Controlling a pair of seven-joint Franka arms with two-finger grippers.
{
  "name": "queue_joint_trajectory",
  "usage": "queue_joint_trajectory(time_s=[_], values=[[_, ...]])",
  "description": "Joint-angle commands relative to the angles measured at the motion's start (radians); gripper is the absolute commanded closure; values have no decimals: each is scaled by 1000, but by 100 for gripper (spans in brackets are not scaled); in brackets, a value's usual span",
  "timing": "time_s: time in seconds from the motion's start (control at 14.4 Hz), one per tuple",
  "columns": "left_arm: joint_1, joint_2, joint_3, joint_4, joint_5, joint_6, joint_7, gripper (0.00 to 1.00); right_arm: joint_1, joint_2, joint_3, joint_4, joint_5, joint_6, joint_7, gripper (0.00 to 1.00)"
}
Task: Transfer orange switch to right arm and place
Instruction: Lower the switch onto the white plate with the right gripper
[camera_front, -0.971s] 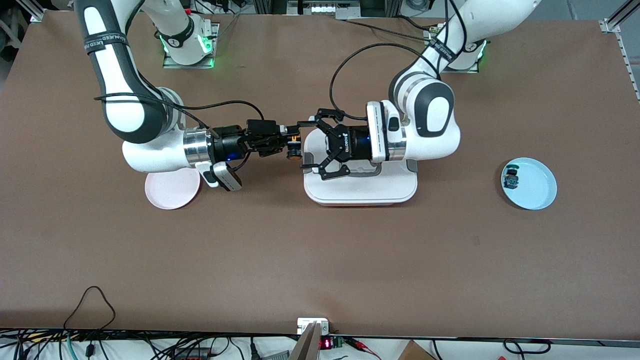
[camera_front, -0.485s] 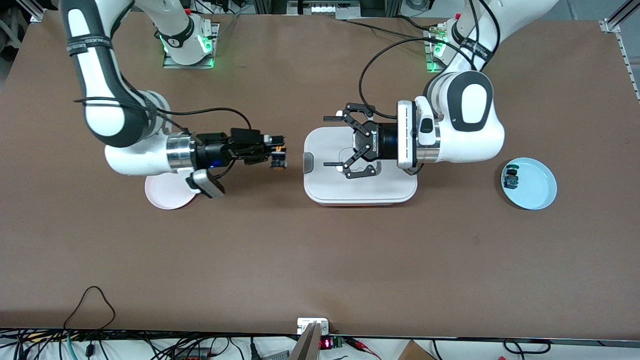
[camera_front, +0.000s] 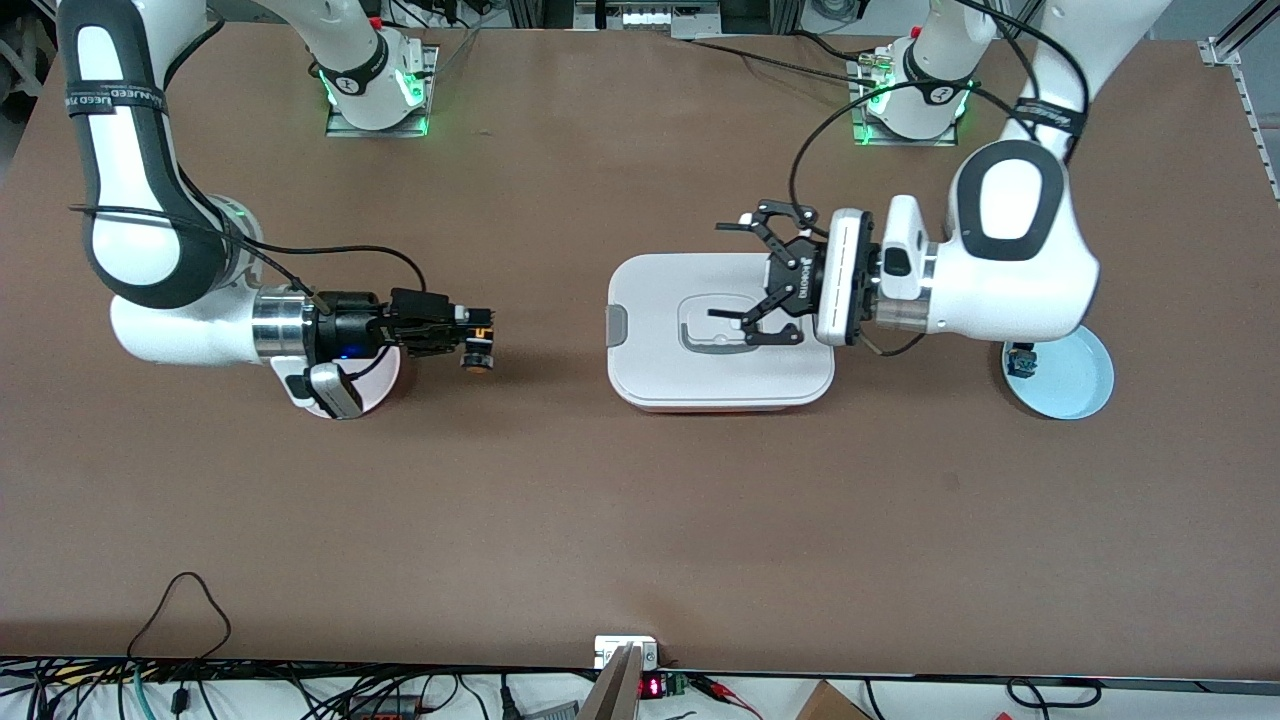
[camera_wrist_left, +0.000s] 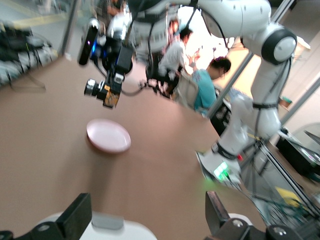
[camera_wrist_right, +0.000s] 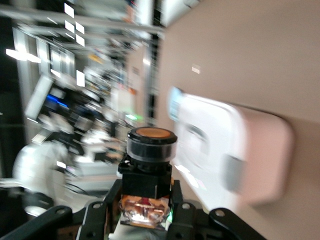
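Note:
The orange switch (camera_front: 477, 356) hangs in my right gripper (camera_front: 472, 338), which is shut on its copper-coloured end. Its orange cap points away from the jaws. The pair is up over bare table, between the pink plate (camera_front: 383, 376) and the white lidded box (camera_front: 720, 385). The right wrist view shows the switch (camera_wrist_right: 150, 150) upright in the right gripper (camera_wrist_right: 147, 202). My left gripper (camera_front: 722, 272) is open and holds nothing over the box lid. In the left wrist view its fingers (camera_wrist_left: 75, 220) are spread wide, and the switch (camera_wrist_left: 104, 93) shows farther off above the pink plate (camera_wrist_left: 108, 136).
A light blue plate (camera_front: 1078, 392) lies at the left arm's end of the table, partly under that arm, with a small blue-and-green switch (camera_front: 1021, 361) on it. The white box (camera_wrist_right: 220, 150) has a grey handle in its lid.
The two arms have drawn apart. My right gripper carried the switch away from the box toward the pink plate. My open left gripper pulled back toward the blue plate.

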Motion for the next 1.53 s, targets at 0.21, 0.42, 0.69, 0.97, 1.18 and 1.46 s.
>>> queue_joint_trajectory(time_s=[0.21,0.42,0.69,0.97,1.18,1.46], values=[[25,-11,4,48,352,-152,-354,0,-36,-13,4,-3,-498,52,-71,100],[13,-10,1,81,650,-244,-563,0,-36,-10,6,-3,-780,127,-223,100],[11,-14,-8,143,927,-382,-752,0,-34,-5,6,-9,-1087,225,-430,100],[20,-13,3,240,1043,-520,-1006,0,-34,2,4,-34,-1227,319,-613,100],[40,-16,7,304,1085,-595,-1180,0,-37,2,4,-110,-1241,429,-718,100],[43,-38,71,358,1146,-600,-1259,0,-54,2,4,-206,-1241,531,-831,100]])
